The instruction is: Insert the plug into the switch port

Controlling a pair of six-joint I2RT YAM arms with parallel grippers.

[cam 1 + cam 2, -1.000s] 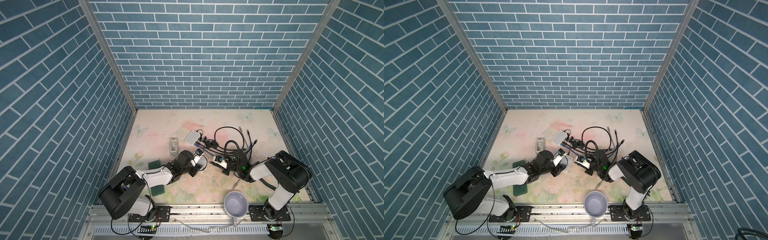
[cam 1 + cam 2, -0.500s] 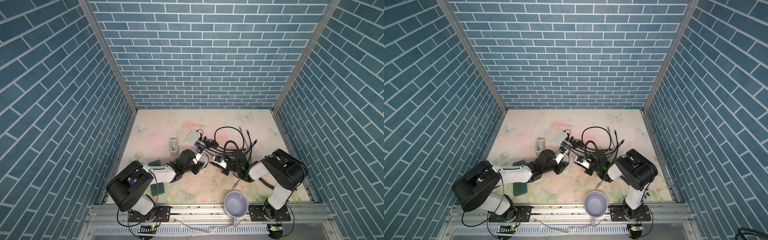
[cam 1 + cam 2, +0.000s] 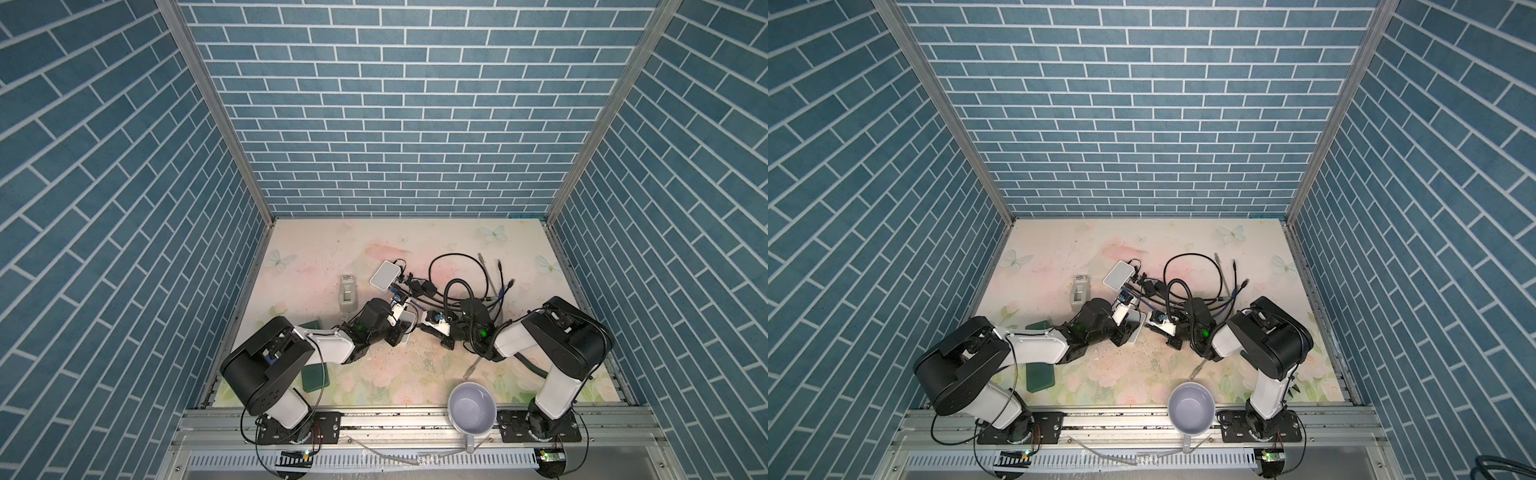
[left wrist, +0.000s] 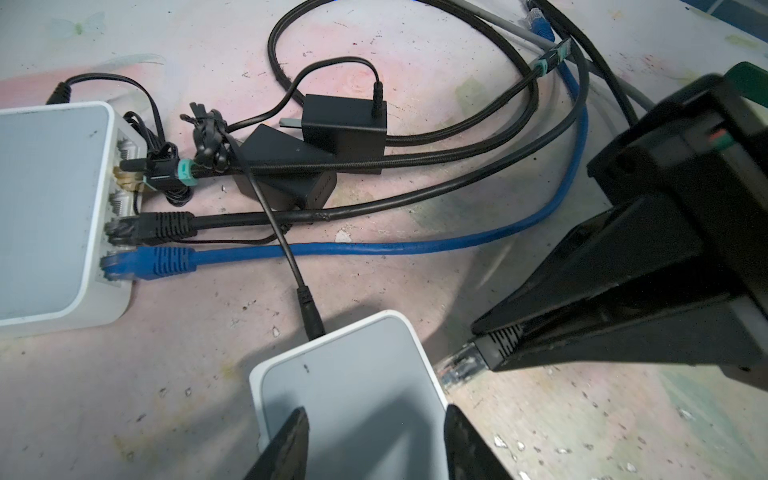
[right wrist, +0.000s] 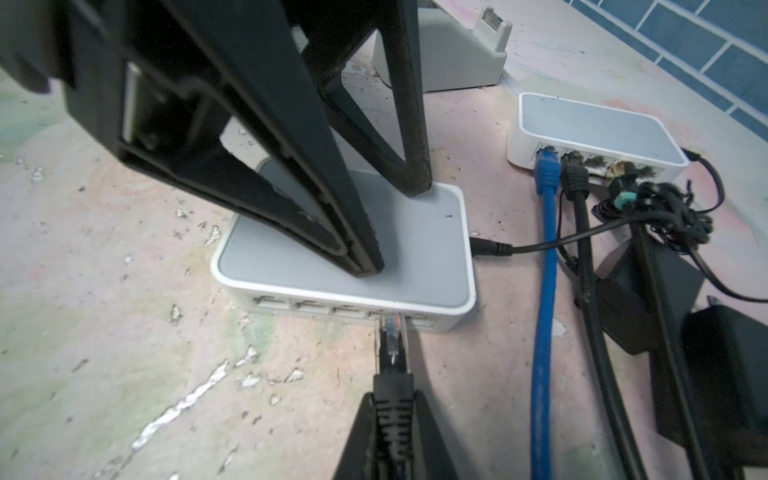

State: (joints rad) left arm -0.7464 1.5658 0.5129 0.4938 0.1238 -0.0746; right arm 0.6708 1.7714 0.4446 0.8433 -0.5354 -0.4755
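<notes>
Plug (image 5: pixel 390 332) sits pinched by its black boot in R gripper's (image 5: pixel 392 399) narrow jaws. Its clear tip pokes fwd, nose at a port mouth on the switch (image 5: pixel 432 249), 2nd from the end; depth unclear. L gripper (image 4: pixel 376 409) jaws stand part-open, tips down on switch's grey top. Second switch (image 5: pixel 590 124) w/ blue cable (image 5: pixel 544 291) plugged in lies nearby on the surface (image 5: pixel 124 332).

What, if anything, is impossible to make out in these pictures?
Plug depth in the switch port: right wrist view, tip merges with the opening; too small in both top views.
Left pincer, clamping or pressing: left wrist view, fingers cut off by the edge.
Green pad: both top views, partly under the left arm.
</notes>
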